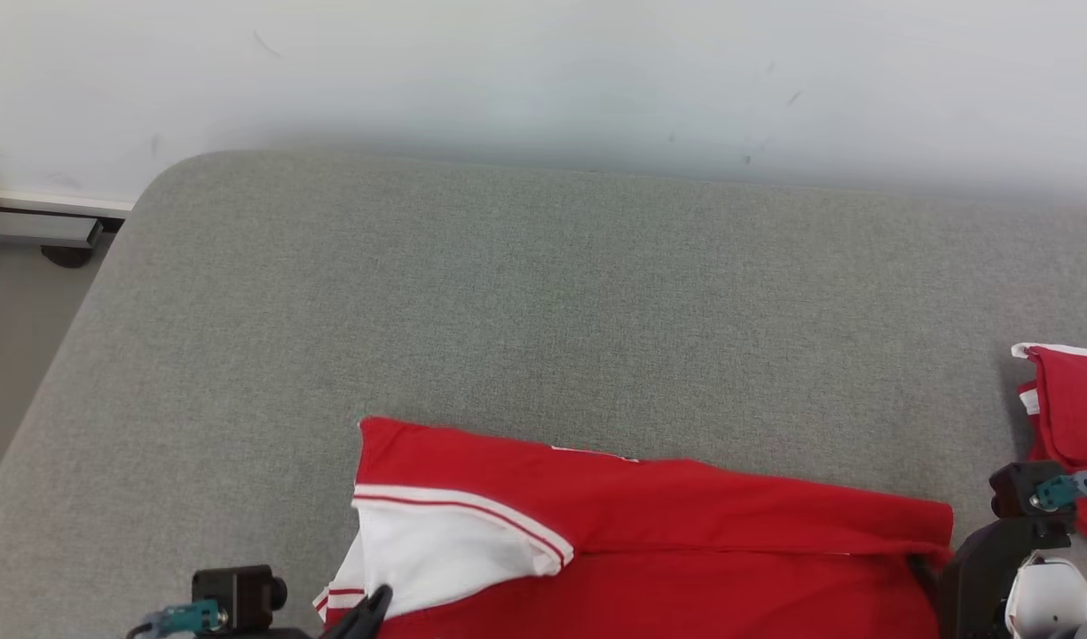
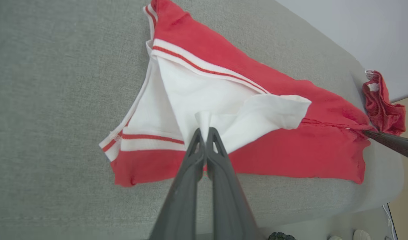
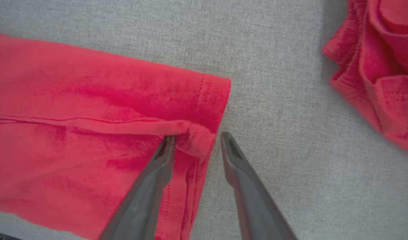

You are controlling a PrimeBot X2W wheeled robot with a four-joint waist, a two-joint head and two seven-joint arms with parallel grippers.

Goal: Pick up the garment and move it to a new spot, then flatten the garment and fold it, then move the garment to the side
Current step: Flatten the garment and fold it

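Red garment [image 1: 685, 532] with a white lining lies flat along the near edge of the grey pad [image 1: 543, 293], left fingers [image 2: 187, 173] together, clamped on a white fold at its left end, right fingers [image 3: 147, 186] apart astride its right hem, crumpled red cloth [image 1: 1071, 417] beyond.

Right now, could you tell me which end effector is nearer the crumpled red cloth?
Right. The right end effector stands open at the garment's hem, near that cloth; the left end effector pinches white fabric at the opposite end.

The red garment [image 1: 685, 532], folded along its length with its white, stripe-trimmed part exposed, lies on the grey cushion [image 1: 508, 293].
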